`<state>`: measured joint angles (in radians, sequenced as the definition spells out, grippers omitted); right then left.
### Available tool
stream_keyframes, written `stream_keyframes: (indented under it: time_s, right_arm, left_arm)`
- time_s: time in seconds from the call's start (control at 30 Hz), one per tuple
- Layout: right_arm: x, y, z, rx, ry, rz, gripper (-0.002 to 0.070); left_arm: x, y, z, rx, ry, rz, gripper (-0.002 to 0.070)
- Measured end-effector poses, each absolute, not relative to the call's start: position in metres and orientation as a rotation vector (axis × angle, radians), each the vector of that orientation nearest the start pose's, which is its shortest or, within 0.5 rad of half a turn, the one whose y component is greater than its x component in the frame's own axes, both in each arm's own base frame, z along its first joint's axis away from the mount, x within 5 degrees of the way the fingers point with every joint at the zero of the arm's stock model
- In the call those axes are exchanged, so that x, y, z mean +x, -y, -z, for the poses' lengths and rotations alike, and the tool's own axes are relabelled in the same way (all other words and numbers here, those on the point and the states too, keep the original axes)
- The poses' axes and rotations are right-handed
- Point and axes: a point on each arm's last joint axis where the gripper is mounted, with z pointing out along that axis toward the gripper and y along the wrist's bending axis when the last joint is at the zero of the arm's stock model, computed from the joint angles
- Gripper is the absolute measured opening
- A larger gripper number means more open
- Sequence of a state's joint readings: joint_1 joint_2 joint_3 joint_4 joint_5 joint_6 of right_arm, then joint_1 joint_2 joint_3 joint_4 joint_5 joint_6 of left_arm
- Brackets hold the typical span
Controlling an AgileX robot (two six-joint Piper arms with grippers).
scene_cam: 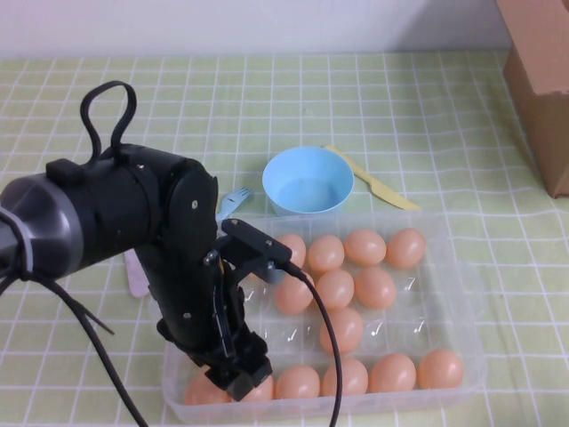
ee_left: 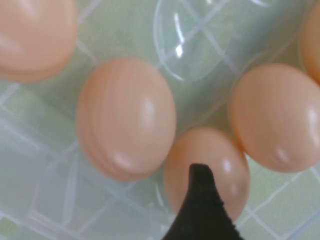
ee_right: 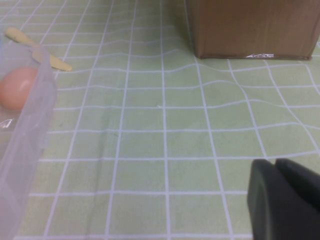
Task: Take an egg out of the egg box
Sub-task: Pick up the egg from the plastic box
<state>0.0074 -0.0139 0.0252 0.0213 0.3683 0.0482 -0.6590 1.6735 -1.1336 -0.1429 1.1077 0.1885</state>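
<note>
The clear plastic egg box (scene_cam: 462, 311) lies at the table's front centre and holds several peach-orange eggs. My left gripper (scene_cam: 236, 375) is down over its front left corner, above the front-row eggs (scene_cam: 296, 382). In the left wrist view one black finger (ee_left: 200, 205) shows, in front of an egg (ee_left: 220, 160); larger eggs lie on either side (ee_left: 125, 117). The other finger is out of frame and nothing is gripped. My right gripper (ee_right: 285, 172) is outside the high view, shut and empty over the cloth. The box wall (ee_right: 25, 130) and one egg (ee_right: 17, 87) show beside it.
A light blue bowl (scene_cam: 308, 181) stands just behind the egg box, with a yellow plastic knife (scene_cam: 373, 185) to its right and a blue fork (scene_cam: 233, 197) to its left. A brown cardboard box (scene_cam: 538, 80) stands at the back right.
</note>
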Motion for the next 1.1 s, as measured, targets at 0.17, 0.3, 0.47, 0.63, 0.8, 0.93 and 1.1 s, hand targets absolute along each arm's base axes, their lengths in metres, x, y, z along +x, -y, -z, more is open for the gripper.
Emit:
stream_keyframes:
  time_s: [0.17,0.3,0.47,0.63,0.8,0.93,1.1]
  right_arm:
    - [0.053,-0.001,-0.172,0.051,-1.863,-0.059,-0.0017]
    - [0.053,-0.001,-0.172,0.051,-1.863,-0.059,-0.0017]
    - [0.053,-0.001,-0.172,0.051,-1.863,-0.059,-0.0017]
    - [0.053,-0.001,-0.172,0.051,-1.863,-0.059,-0.0017]
    - [0.053,-0.001,-0.172,0.051,-1.863,-0.059,-0.0017]
    - [0.053,-0.001,-0.172,0.051,-1.863,-0.059,-0.0017]
    - [0.053,-0.001,-0.172,0.051,-1.863,-0.059,-0.0017]
  left_arm:
    - [0.231,0.201,-0.224,1.28,-2.828,0.233,0.0435]
    - [0.232,0.204,-0.224,1.32,-2.772,0.26,0.0435]
    - [0.233,0.205,-0.223,1.367,-2.744,0.259,0.0435]
    - [0.233,0.205,-0.218,1.403,-2.757,0.254,0.0435]
    - [0.235,0.207,-0.209,1.417,-2.785,0.249,0.0435]
    - [0.235,0.208,-0.206,1.415,-2.796,0.255,0.0435]
    - [0.235,0.211,-0.207,1.381,-2.795,0.307,0.0435]
